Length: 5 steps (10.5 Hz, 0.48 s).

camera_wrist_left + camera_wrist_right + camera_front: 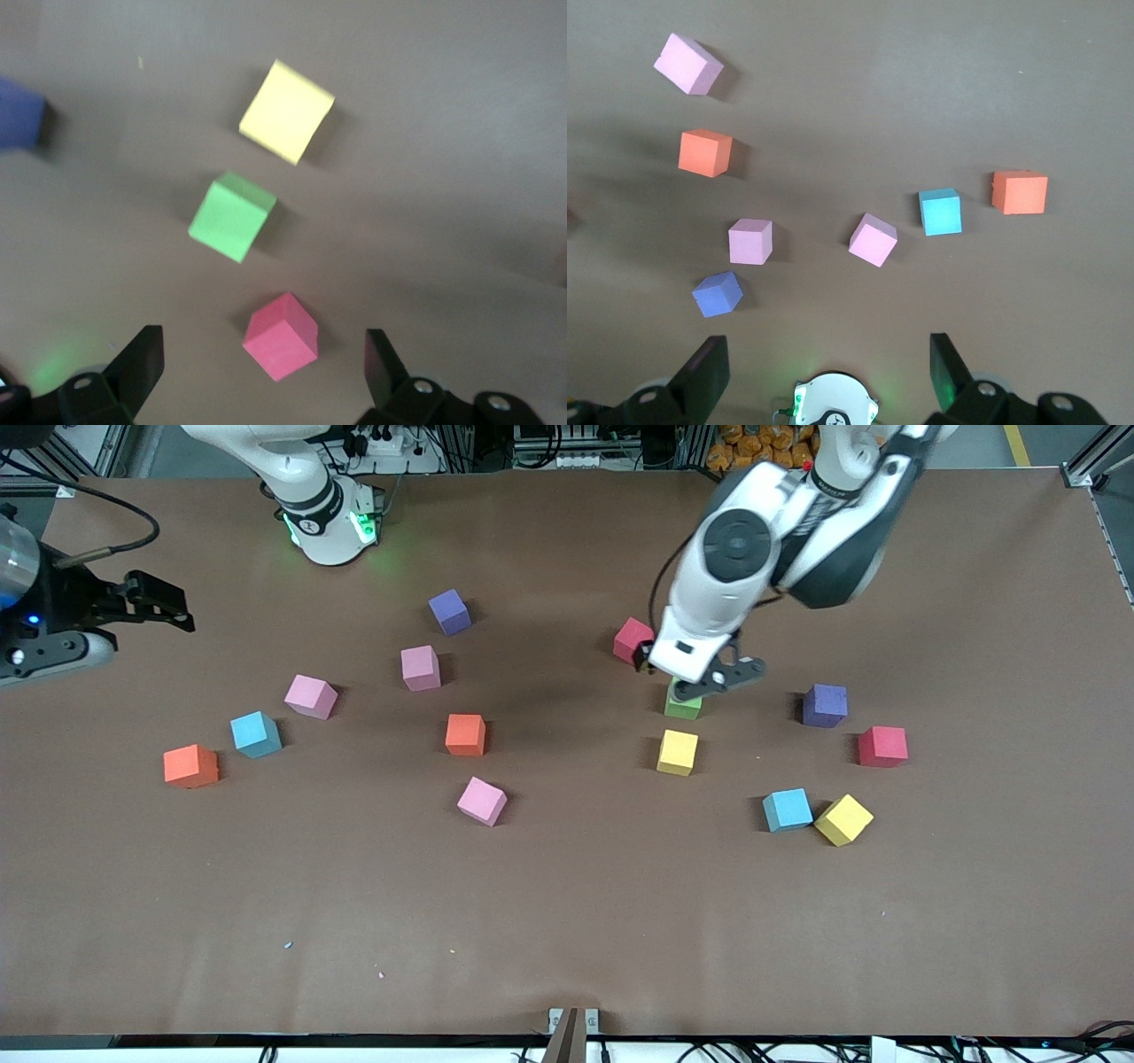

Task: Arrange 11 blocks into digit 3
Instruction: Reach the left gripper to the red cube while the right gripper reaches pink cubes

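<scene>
Blocks scattered, none arranged yet.
The green block lies mid-table between a red block and a yellow block; the left gripper hovers over it, fingers spread, while the right gripper moves, also spread, at the right arm's end.

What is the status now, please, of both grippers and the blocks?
Left gripper open, over green block. Right gripper open, moving at its table end. Blocks scattered, no digit yet. Red block beside left gripper.

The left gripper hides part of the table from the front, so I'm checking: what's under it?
Under the open left gripper sits a green block, partly covered; a red block lies beside it.
</scene>
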### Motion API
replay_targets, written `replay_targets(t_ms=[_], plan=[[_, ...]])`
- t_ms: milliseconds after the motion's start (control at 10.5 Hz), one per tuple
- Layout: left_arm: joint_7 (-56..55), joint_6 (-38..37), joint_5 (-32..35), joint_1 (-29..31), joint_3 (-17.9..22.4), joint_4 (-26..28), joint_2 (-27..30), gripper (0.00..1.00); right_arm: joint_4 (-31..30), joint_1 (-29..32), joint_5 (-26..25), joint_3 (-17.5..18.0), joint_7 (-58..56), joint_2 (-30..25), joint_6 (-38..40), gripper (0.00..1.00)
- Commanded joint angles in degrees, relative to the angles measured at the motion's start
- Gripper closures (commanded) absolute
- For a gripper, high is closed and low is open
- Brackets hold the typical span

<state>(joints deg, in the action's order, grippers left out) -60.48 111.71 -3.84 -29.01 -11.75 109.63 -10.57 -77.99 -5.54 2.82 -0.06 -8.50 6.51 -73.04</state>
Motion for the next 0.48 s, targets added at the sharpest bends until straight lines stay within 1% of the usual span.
replay_targets(t_ms=[0,95,191,286,381], plan=[[-10.49,4.21,0.15,-0.88,0.06,5.94,2.31,0.00,-0.76,-3.50,0.70,-0.29,3.56,0.95,-1.32,0.00],[-14.88,4.39,-0.29,-1.22,-0.03,6.30,1.96,0.00,-1.02,-4.38,0.70,-0.29,3.93,1.57,-1.41,0.00],[-18.06,6.66,-0.38,-1.40,-0.99,9.87,2.48,0.00,-1.98,-5.00,0.61,-0.29,4.02,1.66,-1.84,0.00],[-22.09,14.60,-0.47,-0.62,-3.09,15.13,3.27,0.00,-4.25,-6.13,0.61,-0.29,4.46,1.31,-4.46,0.00],[-27.01,19.81,-0.47,-1.39,-3.80,18.22,2.93,0.00,-5.41,-6.84,0.70,-0.29,6.46,1.14,-5.61,0.00]])
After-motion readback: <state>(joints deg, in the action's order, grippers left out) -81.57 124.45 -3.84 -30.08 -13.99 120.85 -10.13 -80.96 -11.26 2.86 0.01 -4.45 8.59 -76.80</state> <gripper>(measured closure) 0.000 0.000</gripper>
